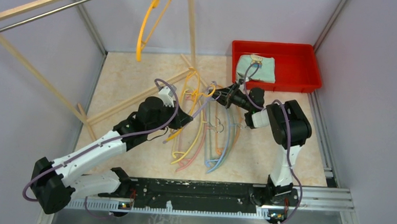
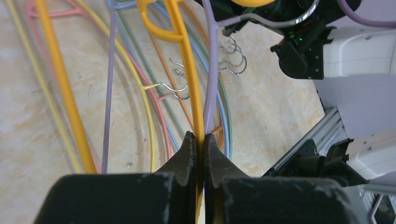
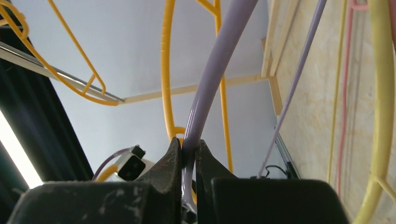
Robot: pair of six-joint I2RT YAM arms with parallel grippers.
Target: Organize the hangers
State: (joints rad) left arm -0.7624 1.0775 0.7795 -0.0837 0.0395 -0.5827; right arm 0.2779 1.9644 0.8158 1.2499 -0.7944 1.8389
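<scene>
Several thin hangers in yellow, pink, blue and green (image 1: 212,143) lie piled on the table between my arms. One orange-yellow hanger (image 1: 150,22) hangs on the rail at the top. My left gripper (image 2: 199,137) is shut on another orange-yellow hanger (image 2: 187,70), lifted over the pile. It shows in the top view (image 1: 186,120) at the pile's left. My right gripper (image 3: 188,144) is shut on a purple hanger (image 3: 215,70), which also runs past the left jaws (image 2: 212,70). In the top view the right gripper (image 1: 219,95) is at the pile's far end. The two held hangers cross each other.
The pale wooden rack frame (image 1: 38,3) with its metal rail (image 1: 63,10) stands at the back left. Its upright post (image 1: 192,24) and floor bar (image 1: 135,101) are close behind the pile. A red bin (image 1: 296,66) holding a green cloth (image 1: 257,69) sits at the back right.
</scene>
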